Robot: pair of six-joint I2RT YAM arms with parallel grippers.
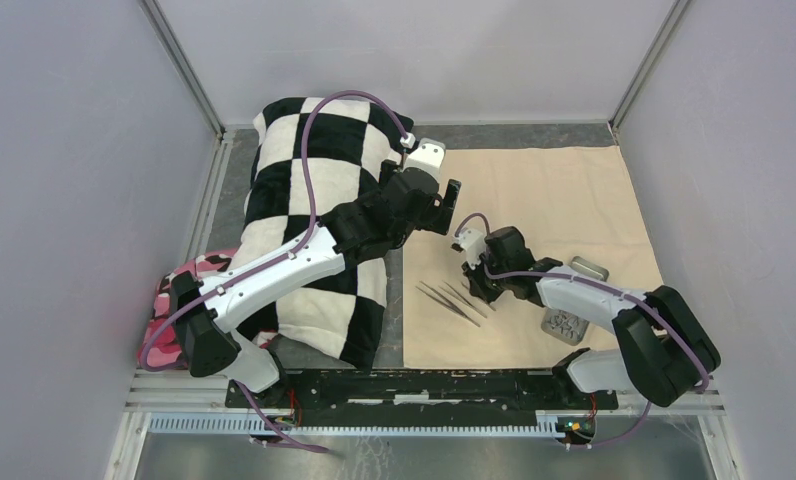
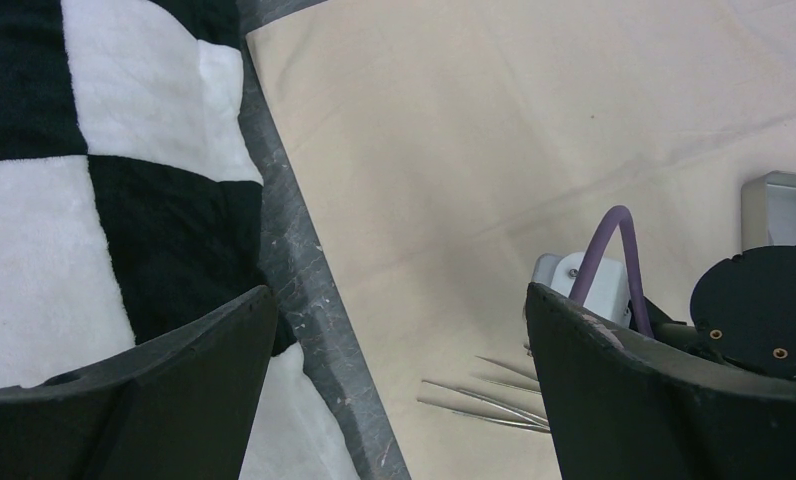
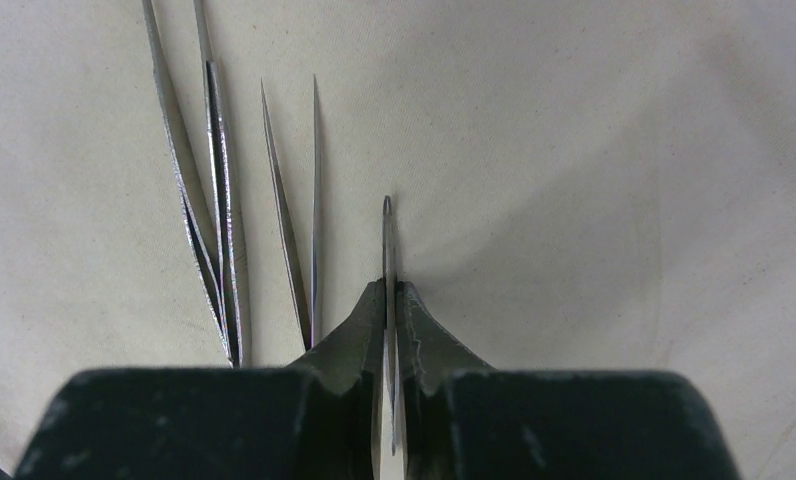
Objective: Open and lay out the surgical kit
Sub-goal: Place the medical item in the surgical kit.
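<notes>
- My right end effector (image 3: 392, 290) is pinched shut on a thin steel instrument (image 3: 387, 230), low over the beige cloth wrap (image 3: 594, 150). The instrument's long axis runs straight out from the fingers.
- Laid-out tweezers (image 3: 221, 200) lie just beside it, roughly parallel: slim, pointed, mirror-bright steel on matte weave.
- My left end effector (image 2: 399, 292) gapes wide and empty, farther off, by the checkered pillow (image 2: 94, 200).

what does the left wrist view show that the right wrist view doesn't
Only the left wrist view: the checkered pillow, a corner of the metal tray, and the left pincer standing wide open. Only the right wrist view: the right pincer closed on a thin steel tool. Both: the beige cloth and the tweezers lying on it.
</notes>
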